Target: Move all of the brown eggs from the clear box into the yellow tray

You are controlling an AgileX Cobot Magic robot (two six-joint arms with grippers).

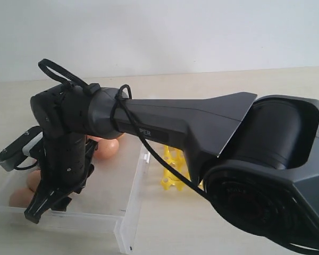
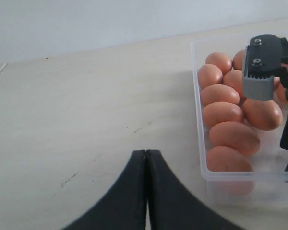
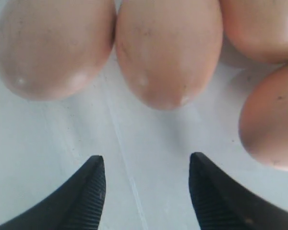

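Note:
Several brown eggs (image 2: 229, 113) lie packed along one side of the clear box (image 2: 199, 120). My right gripper (image 3: 148, 160) hangs open inside the box, just above its floor. Its fingertips (image 3: 98, 165) are short of the nearest egg (image 3: 168, 52) and nothing is between them. In the exterior view the right arm reaches across to the left, and the right gripper (image 1: 49, 208) points down into the box (image 1: 130, 210) beside a few eggs (image 1: 34, 180). The yellow tray (image 1: 173, 171) shows partly behind the arm, right of the box. My left gripper (image 2: 146, 153) is shut and empty over bare table, beside the box.
The right arm's big dark body (image 1: 266, 159) fills the right half of the exterior view and hides most of the tray. The wooden tabletop (image 2: 86, 105) spreads out beside the box. A pale wall stands behind the table.

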